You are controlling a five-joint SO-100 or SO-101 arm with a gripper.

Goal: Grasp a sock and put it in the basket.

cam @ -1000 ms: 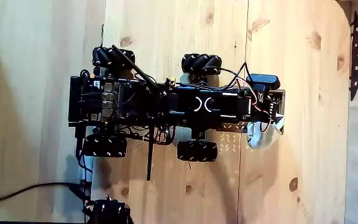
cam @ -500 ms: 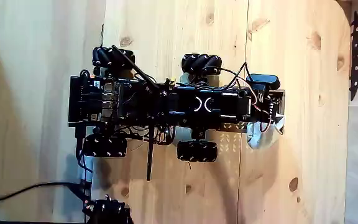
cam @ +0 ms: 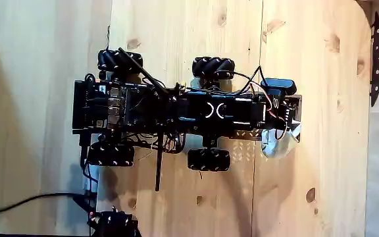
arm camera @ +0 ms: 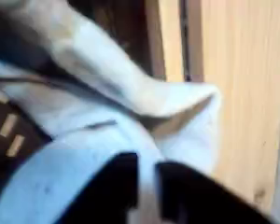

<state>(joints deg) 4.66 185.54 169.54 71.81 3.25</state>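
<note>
While my arm [cam: 216,110] lies stretched along the wheeled base toward the right of the fixed view, my gripper [cam: 283,126] sits at its far end, right of centre in the frame, with the sock [cam: 278,143] bunched beneath it as a pale grey lump. From that height I cannot tell how the jaws stand. In the wrist view the sock [arm camera: 131,121] spreads from the upper left across the middle, soft and blurred, and my gripper [arm camera: 147,191] comes up from the bottom edge as two dark fingers [arm camera: 112,191] with only a narrow slit between them, the cloth lying against them; whether they actually pinch it I cannot tell. The basket [cam: 242,153] shows in the fixed view as a strip of perforated metal just under the arm, between a black wheel [cam: 208,159] and the sock, which touches its right end. Wooden table [cam: 176,33] boards run along the right side of the wrist view too.
</note>
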